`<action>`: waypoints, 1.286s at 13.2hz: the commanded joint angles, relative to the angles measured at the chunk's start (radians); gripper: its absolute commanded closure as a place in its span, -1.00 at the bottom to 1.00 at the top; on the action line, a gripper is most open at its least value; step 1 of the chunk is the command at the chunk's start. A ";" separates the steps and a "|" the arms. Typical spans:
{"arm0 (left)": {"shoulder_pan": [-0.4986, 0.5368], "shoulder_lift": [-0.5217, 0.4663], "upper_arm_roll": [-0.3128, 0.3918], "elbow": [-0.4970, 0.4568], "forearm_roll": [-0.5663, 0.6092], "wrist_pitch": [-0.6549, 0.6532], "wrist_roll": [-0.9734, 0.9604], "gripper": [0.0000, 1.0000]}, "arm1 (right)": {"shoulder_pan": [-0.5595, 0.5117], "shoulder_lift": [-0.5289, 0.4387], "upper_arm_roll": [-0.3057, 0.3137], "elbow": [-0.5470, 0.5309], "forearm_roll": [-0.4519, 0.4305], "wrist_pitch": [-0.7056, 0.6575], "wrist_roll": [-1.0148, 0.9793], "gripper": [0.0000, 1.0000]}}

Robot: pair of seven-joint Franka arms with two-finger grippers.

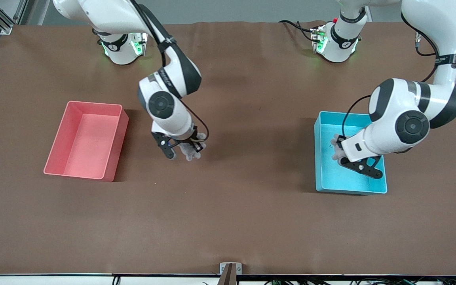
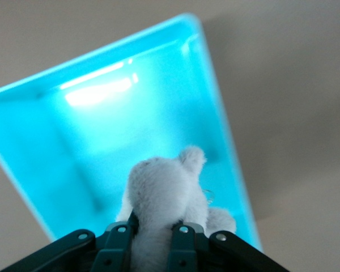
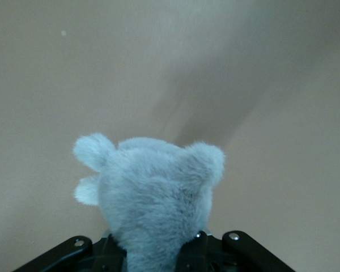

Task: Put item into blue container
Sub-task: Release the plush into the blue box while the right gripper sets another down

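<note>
The blue container [image 1: 344,181], a cyan bin, sits toward the left arm's end of the table. My left gripper [image 1: 341,152] hangs over its inside, shut on a small grey plush toy [image 1: 335,145]. In the left wrist view the grey plush toy [image 2: 164,192] sticks out between the fingers of the left gripper [image 2: 154,232], with the blue container [image 2: 102,130] beneath it. My right gripper [image 1: 184,148] is over the bare brown table near the middle, shut on a second grey plush toy [image 1: 191,152]. That second plush toy [image 3: 153,187] fills the right gripper [image 3: 153,241] in the right wrist view.
A pink bin [image 1: 85,138] of the same shape stands toward the right arm's end of the table. A brown mat [image 1: 228,221] covers the whole table. A small bracket [image 1: 230,271] sits at the table edge nearest the front camera.
</note>
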 commanded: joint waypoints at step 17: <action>0.106 0.179 -0.011 -0.037 0.095 0.139 0.053 0.49 | 0.069 0.144 -0.016 0.118 -0.042 0.065 0.150 -1.00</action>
